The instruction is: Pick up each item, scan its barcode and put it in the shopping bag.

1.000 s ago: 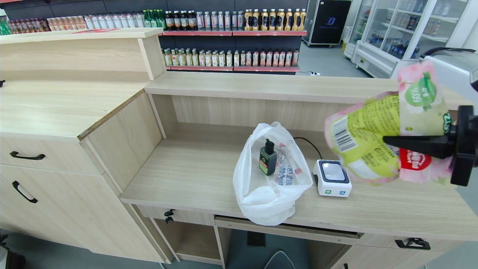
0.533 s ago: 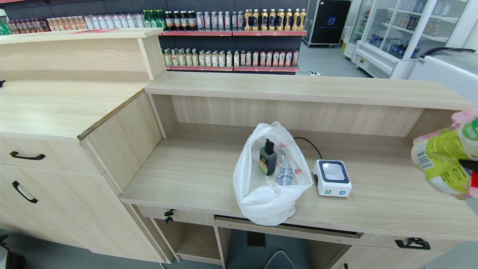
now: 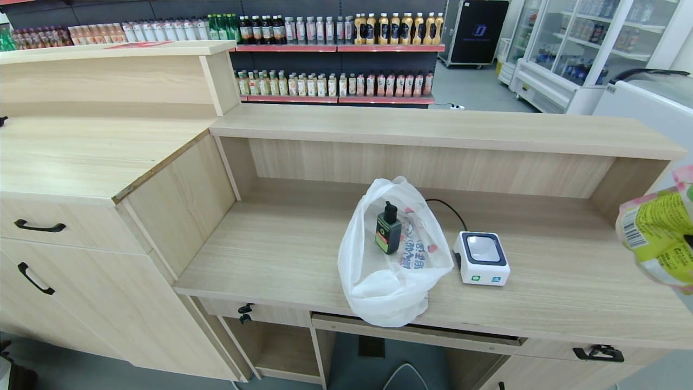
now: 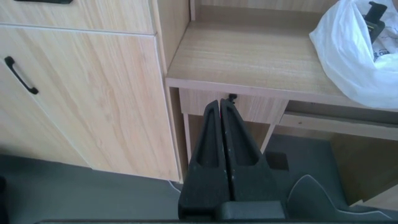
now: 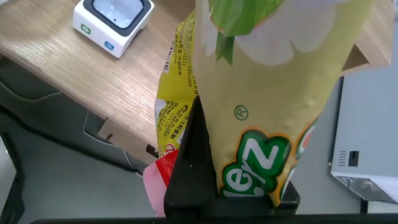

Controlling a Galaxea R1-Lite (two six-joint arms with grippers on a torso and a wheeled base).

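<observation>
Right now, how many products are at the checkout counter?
2: dark bottle in the shopping bag; snack pouch in the right gripper. The bag may hide more.

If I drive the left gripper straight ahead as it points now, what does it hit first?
The shut left gripper would probably meet the wooden panel just under the counter edge, by the small black lock; depth is unclear.

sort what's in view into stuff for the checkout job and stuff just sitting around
For the job: snack pouch, held up at the right; barcode scanner on the counter; shopping bag beside it; dark bottle already inside the bag.
Just around: drink shelves behind the counter; glass-door fridges; drawer handles.
</observation>
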